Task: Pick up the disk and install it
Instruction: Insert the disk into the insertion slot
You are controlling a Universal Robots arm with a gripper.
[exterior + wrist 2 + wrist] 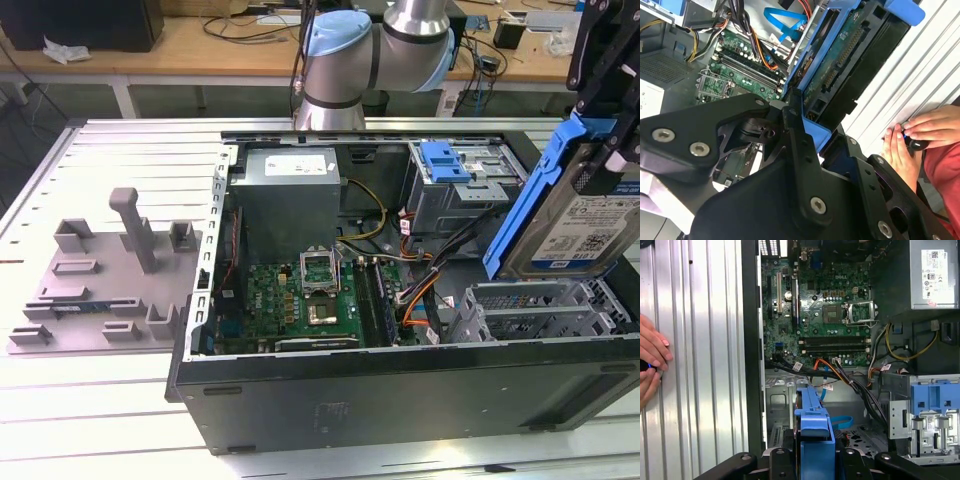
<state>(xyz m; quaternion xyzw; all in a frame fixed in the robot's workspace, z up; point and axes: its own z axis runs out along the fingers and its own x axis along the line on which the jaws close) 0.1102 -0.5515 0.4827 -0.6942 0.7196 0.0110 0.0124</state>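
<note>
The disk, a silver drive with a white-and-blue label in a blue carrier frame, hangs tilted over the open computer case at the exterior view's right. My gripper is shut on its upper end. Just below it sits the empty metal drive cage. The second wrist view shows the disk's circuit-board underside, clamped in the black gripper. In the first wrist view the carrier's blue edge stands between the gripper's links, above the cage floor.
Inside the case lie the motherboard, power supply, bundled cables and a blue bracket on the rear drive cage. A grey fixture plate rests at the exterior view's left. A person's hands rest on the ribbed table beside the case.
</note>
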